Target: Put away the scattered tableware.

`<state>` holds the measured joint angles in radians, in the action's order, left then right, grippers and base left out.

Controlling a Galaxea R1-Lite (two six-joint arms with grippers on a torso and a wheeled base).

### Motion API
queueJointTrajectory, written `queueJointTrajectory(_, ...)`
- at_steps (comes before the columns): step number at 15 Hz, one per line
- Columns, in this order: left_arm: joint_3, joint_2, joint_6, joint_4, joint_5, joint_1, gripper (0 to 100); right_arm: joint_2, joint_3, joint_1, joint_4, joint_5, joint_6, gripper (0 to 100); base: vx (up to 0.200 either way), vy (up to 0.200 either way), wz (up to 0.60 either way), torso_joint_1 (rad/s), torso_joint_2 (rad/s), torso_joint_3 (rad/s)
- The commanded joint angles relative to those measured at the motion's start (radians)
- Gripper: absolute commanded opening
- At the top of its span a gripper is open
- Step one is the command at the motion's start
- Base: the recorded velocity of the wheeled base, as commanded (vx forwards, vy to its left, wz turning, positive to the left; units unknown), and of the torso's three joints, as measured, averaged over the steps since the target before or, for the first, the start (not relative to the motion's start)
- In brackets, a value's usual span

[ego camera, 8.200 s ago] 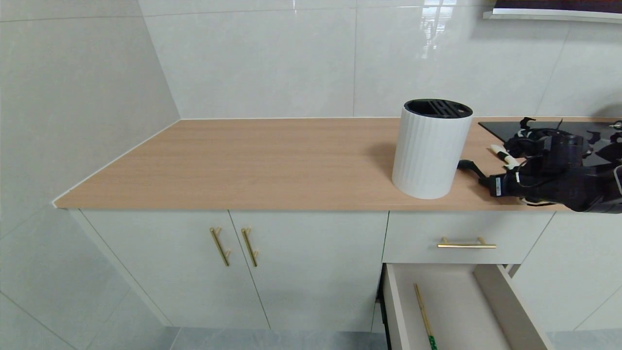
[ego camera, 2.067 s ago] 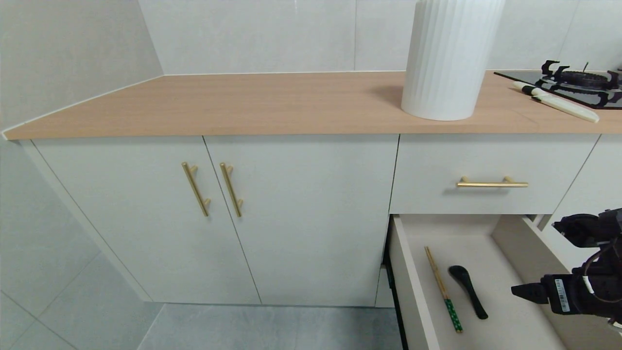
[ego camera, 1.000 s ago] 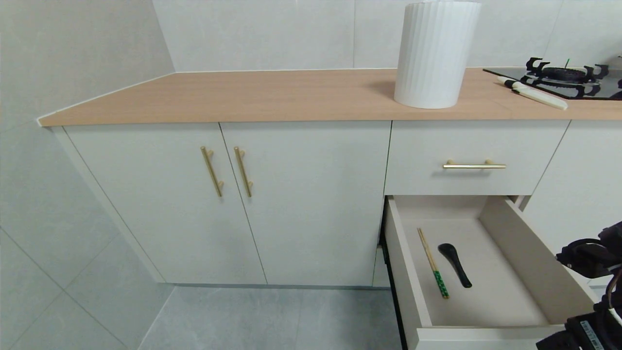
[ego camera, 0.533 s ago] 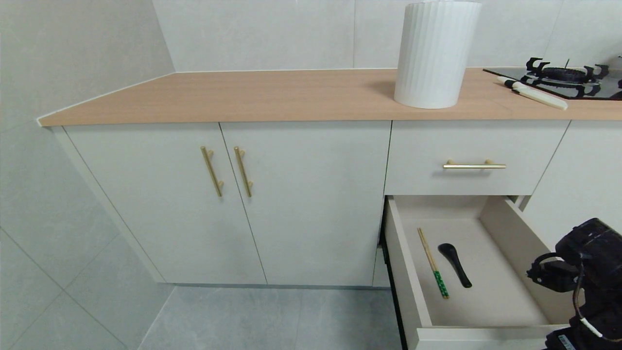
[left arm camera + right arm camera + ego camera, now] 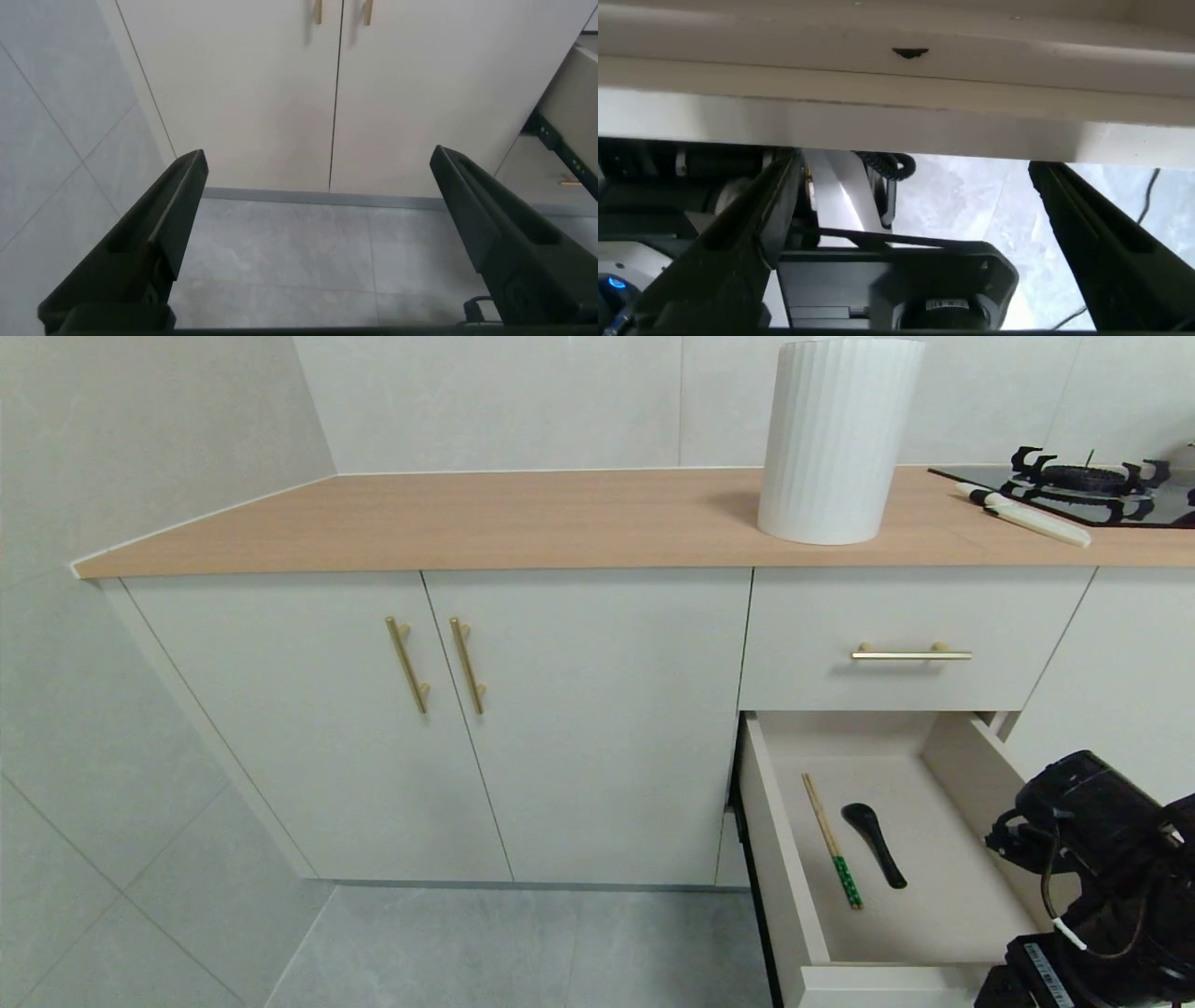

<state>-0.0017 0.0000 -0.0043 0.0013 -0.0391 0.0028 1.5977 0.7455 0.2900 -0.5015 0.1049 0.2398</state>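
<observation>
Tableware stowed: chopsticks point(image 5: 831, 845) and spoon point(image 5: 875, 845) lie side by side, just apart, near the left wall of the open drawer point(image 5: 780, 840); this part looks done.
Right gripper point(image 5: 913, 166): fingers spread wide, empty, at the drawer's front right corner.
Left gripper point(image 5: 318, 159): spread wide, empty, low before the cabinet doors point(image 5: 280, 84).
Tableware left: knife point(image 5: 1027, 515) lies at the countertop's point(image 5: 467, 523) right end; likely the holder's point(image 5: 831, 439).
Materials: slim wooden chopsticks, green-patterned ends; glossy black spoon; pale knife; tall white ribbed cylindrical holder; matte woodgrain countertop.

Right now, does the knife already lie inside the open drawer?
No, the knife lies on the countertop near the stove, while the drawer holds chopsticks and a black spoon.
</observation>
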Motion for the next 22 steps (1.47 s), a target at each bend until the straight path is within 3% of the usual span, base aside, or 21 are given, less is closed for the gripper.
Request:
queueJointTrajectory(1,0.000,0.002,0.000,0.000,-0.001,0.000,100,-0.010,0.000,-0.002,0.011,0.004,0.001,100,0.000,0.000,0.00,0.000,0.00,0.000)
queueJointTrajectory(9,0.000,0.002,0.000,0.000,-0.001,0.000,100,0.042,-0.012,-0.029,0.179,0.019,-0.002,100,0.000,0.000,0.00,0.000,0.00,0.000)
queueJointTrajectory(11,0.000,0.002,0.000,0.000,-0.001,0.000,100,0.104,-0.003,-0.031,0.279,0.021,-0.008,100,0.000,0.000,0.00,0.000,0.00,0.000)
queueJointTrajectory(19,0.000,0.002,0.000,0.000,-0.001,0.000,100,0.292,0.311,-0.132,0.328,0.022,-0.028,100,0.000,0.000,0.00,0.000,0.00,0.000)
queueJointTrajectory(22,0.000,0.002,0.000,0.000,-0.001,0.000,100,0.323,0.364,-0.147,0.328,0.035,-0.059,100,0.000,0.000,0.00,0.000,0.00,0.000)
